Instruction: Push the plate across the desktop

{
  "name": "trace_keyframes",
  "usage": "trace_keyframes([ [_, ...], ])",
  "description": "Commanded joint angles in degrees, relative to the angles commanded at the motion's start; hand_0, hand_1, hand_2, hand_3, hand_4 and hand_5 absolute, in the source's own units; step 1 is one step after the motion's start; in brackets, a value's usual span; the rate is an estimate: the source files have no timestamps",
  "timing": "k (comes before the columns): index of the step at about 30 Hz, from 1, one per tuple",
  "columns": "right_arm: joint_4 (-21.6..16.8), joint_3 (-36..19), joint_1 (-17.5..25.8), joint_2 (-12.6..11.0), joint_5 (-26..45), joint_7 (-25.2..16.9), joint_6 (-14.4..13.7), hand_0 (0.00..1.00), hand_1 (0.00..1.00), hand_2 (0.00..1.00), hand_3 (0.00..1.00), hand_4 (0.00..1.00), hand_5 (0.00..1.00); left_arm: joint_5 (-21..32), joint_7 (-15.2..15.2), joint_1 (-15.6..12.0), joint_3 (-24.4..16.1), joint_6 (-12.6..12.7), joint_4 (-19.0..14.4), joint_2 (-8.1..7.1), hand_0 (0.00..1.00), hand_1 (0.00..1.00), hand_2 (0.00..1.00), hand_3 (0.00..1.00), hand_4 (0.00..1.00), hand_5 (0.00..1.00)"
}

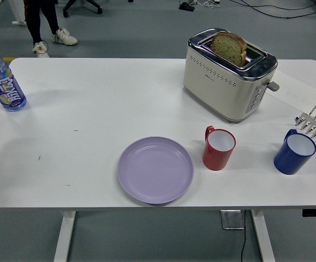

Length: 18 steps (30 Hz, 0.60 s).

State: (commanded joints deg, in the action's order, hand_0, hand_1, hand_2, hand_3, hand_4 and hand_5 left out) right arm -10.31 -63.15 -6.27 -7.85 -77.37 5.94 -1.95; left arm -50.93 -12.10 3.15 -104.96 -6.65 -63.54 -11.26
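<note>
A round lilac plate (155, 170) lies flat on the white table (92, 109), near the front edge and a little left of the middle. Nothing is on it. Neither of my hands shows in the head view, and nothing touches the plate.
A red mug (219, 148) stands just right of the plate, a blue mug (294, 152) further right. A cream toaster (228, 76) with bread stands behind them. A metal rack (315, 122) is at the right edge. A water bottle (3, 80) stands far left. A person's legs (47, 24) are beyond the table.
</note>
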Motion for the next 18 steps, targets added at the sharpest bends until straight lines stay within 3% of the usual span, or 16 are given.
trace_keyframes([
  [18, 0.00, 0.13, 0.38, 0.03, -0.13, -0.02, 0.07, 0.628, 0.572, 0.662, 0.611, 0.173, 0.307, -0.59, -0.07, -0.29, -0.22, 0.40, -0.03, -0.24, 0.799, 0.825, 0.830, 0.828, 0.516, 0.998],
])
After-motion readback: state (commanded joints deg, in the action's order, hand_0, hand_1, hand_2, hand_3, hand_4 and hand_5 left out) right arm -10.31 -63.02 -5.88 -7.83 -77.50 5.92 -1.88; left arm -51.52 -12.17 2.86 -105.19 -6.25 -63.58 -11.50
